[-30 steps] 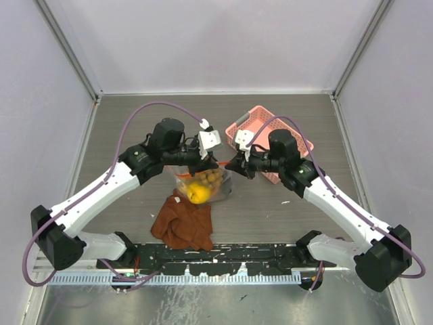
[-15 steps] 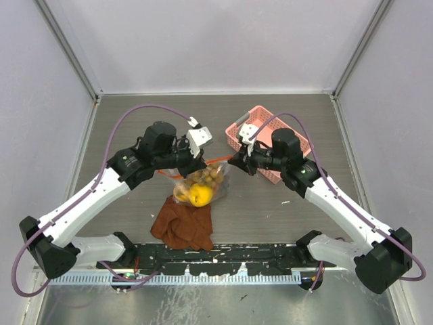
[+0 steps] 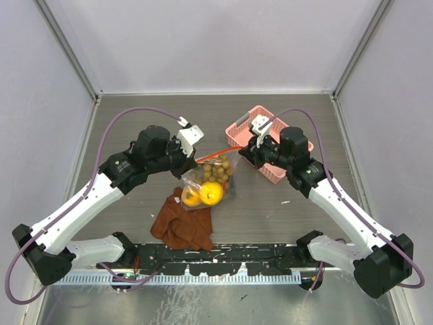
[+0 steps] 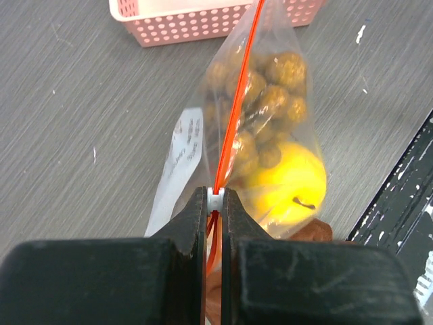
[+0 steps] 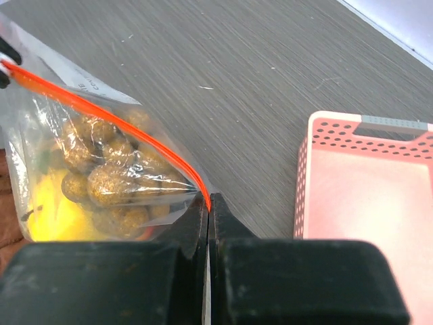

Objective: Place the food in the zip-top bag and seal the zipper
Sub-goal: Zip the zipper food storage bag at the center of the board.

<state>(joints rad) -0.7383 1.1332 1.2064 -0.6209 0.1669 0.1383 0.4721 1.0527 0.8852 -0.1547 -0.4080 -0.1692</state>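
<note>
The zip-top bag (image 3: 205,184) is at frame centre, stretched between both hands. The left hand (image 4: 215,198) is clamped on the zipper (image 4: 235,118) at a small white piece. The right hand (image 5: 208,203) is pinched shut on the zipper's other end. Brownish grapes (image 5: 108,184) and two yellow fruits (image 4: 289,181) sit inside the bag.

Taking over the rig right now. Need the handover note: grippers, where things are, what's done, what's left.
Grippers: left gripper shut on the zipper at its white slider; right gripper shut on the zipper's far end, at the bag corner.
Things: zip-top bag stretched between them, next to the pink basket, its bottom over the brown cloth.
Done: food is inside the bag; none seen loose.
Left: cannot tell whether the zipper is closed all along; check it, finish the seal, set the bag down.
</note>
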